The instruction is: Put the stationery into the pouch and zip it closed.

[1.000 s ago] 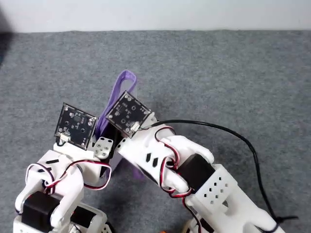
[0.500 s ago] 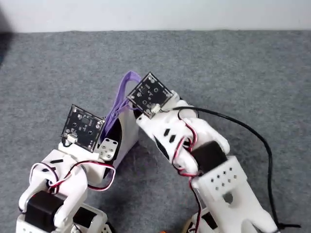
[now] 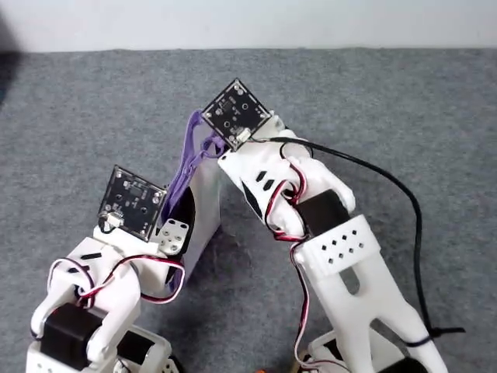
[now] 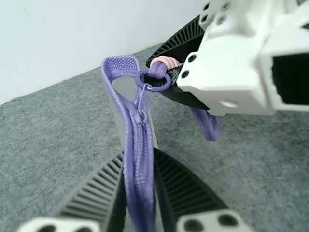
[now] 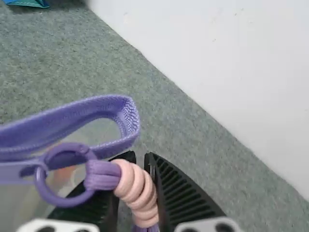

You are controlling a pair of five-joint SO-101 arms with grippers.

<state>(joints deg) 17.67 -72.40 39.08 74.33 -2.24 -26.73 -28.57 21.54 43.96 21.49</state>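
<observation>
High view, right tool [image 5: 140, 162], zip pull [image 3: 202, 144] advanced

One pouch [image 3: 205, 208], one zipper ring [image 4: 154, 89], one pink-and-purple cord [image 5: 137, 186], one black cable [image 3: 396, 194], and two arms: left arm [image 3: 101, 280], right arm [image 3: 342, 249].

Woven cloth edges the pouch [image 4: 136, 145]; rough matt felt covers the table [image 3: 388, 116].

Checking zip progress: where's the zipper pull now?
In the left wrist view the zipper pull sits toward the far end of the pouch, its pink tassel pinched in the right gripper, beyond the left gripper clamping the zip.
</observation>
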